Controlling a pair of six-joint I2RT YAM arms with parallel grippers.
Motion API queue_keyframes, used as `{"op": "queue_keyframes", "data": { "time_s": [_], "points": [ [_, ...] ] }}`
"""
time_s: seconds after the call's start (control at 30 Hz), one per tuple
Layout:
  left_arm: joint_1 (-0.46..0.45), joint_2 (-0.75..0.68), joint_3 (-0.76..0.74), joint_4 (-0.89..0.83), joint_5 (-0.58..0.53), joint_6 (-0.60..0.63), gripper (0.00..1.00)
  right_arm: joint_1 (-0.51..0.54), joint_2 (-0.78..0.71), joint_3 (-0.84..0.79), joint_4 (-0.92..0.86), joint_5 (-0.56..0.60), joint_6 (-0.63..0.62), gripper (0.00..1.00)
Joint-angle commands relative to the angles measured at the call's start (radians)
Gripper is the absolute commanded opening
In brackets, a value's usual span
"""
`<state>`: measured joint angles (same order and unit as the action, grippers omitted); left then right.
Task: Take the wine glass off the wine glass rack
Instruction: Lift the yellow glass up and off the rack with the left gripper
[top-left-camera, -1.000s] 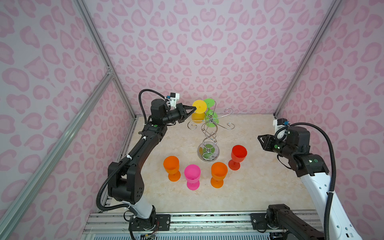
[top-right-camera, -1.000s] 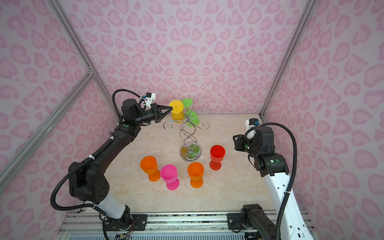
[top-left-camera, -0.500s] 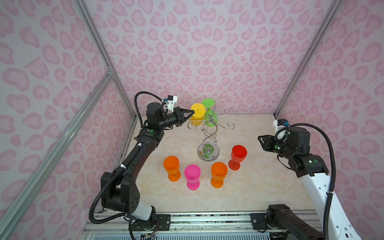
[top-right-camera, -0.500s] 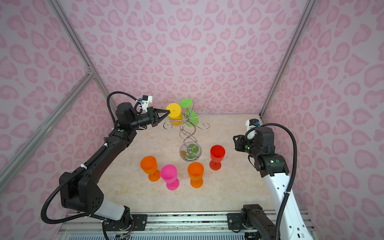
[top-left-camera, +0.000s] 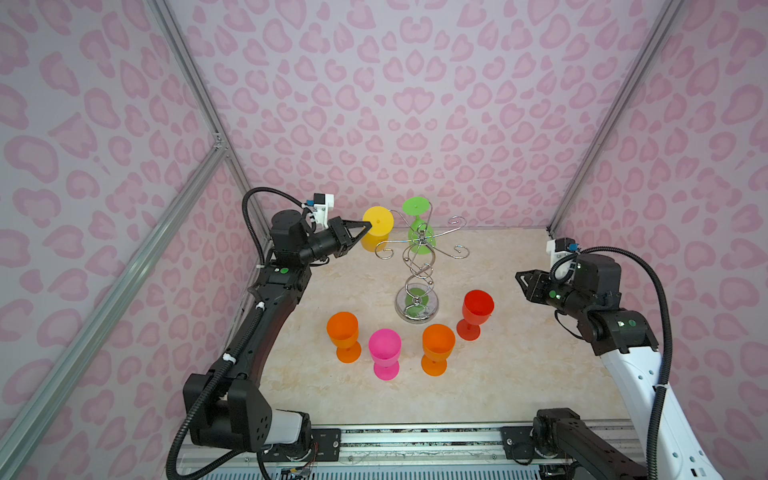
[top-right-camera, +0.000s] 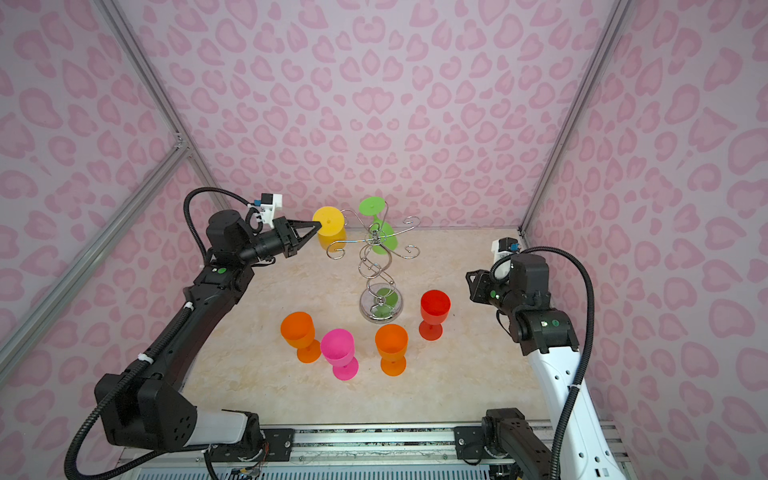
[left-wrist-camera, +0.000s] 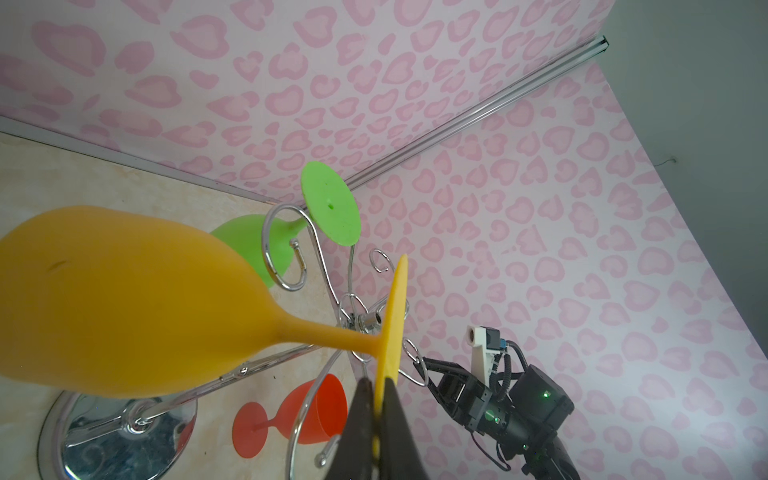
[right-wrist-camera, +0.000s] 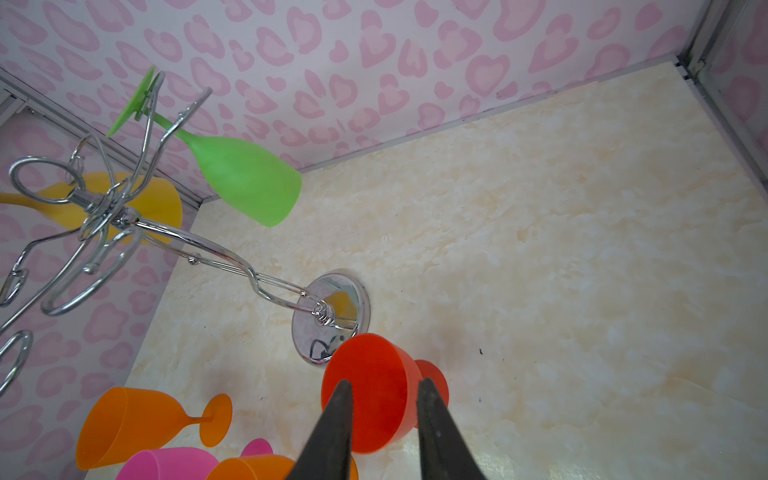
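Observation:
The chrome wine glass rack stands mid-table on its mirrored base. A yellow wine glass hangs bowl-down at the rack's left side. My left gripper is shut on the edge of its foot. I cannot tell whether its stem still sits in a hook arm. A green wine glass hangs on a rear arm. My right gripper is open and empty, to the right of the rack.
Several glasses stand upright in front of the rack: an orange one, a pink one, another orange one and a red one nearest my right gripper. Pink patterned walls enclose the table on three sides.
My left gripper has drawn the yellow glass leftward, away from the rack's centre. The right arm and the other glasses have stayed still.

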<state>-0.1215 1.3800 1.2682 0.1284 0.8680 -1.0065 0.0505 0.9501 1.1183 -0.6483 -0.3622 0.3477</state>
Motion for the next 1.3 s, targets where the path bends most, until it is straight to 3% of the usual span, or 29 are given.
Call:
{"op": "queue_keyframes", "data": {
  "time_s": [0.0, 0.27, 0.53, 0.63, 0.87, 0.93, 1.1, 1.27],
  "points": [
    [0.032, -0.049, -0.002, -0.045, 0.014, 0.048, 0.03, -0.001, -0.001, 0.000, 0.019, -0.005, 0.001, 0.28],
    [0.139, -0.191, 0.000, -0.117, 0.006, 0.084, 0.03, -0.003, 0.001, 0.000, 0.039, -0.009, 0.008, 0.28],
    [0.140, -0.311, 0.053, -0.079, -0.023, 0.050, 0.03, -0.004, -0.017, -0.024, 0.177, -0.091, 0.065, 0.28],
    [0.133, -0.339, 0.065, -0.042, -0.027, 0.025, 0.03, -0.003, -0.016, -0.033, 0.248, -0.139, 0.103, 0.34],
    [0.034, -0.322, 0.119, 0.080, -0.008, -0.047, 0.03, -0.003, -0.028, -0.075, 0.489, -0.217, 0.237, 0.41],
    [-0.007, -0.300, 0.127, 0.141, 0.007, -0.075, 0.03, -0.003, -0.037, -0.083, 0.551, -0.224, 0.268, 0.51],
    [-0.092, -0.236, 0.134, 0.295, 0.034, -0.157, 0.03, -0.001, -0.035, -0.104, 0.719, -0.259, 0.358, 0.64],
    [-0.154, -0.177, 0.128, 0.433, 0.040, -0.244, 0.03, 0.009, 0.003, -0.120, 0.896, -0.315, 0.462, 0.67]
  ]
}}
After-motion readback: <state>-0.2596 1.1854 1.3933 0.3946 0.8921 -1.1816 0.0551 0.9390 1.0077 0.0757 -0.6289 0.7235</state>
